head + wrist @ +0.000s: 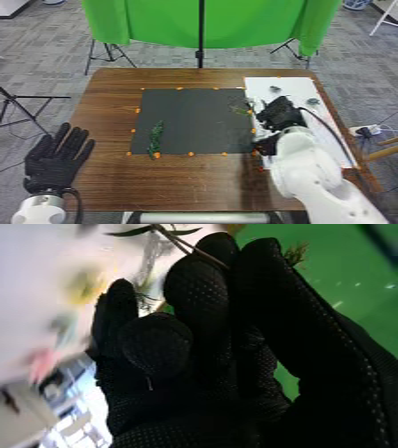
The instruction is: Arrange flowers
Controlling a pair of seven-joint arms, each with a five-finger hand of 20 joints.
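The brown table (110,110) bears a dark mat (191,120) in the middle and a white sheet (263,87) on the right. By the table's near left edge is the left hand (53,167), palm flat, fingers straight and spread, with hold of nothing. The right hand (280,115) is above the inner edge of the sheet, its fingers bent close and a leafy stem (202,255) caught among them; how firmly, I cannot tell. The stem's wispy part lies to the left of those fingers, over the far right part of the mat, with its long axis running roughly away from the hand toward the left; the exact slant is unclear. The right hand is much the nearer to it, and the left is well apart. A green sprig (156,137) lies on the near left of the mat, its length running near to far. The next move probably calls for carrying the stem left, turning it to suit that sprig, and easing it down without snagging the leaves. Smallest are two dark tufts (275,89) (313,101) on the sheet's far part.
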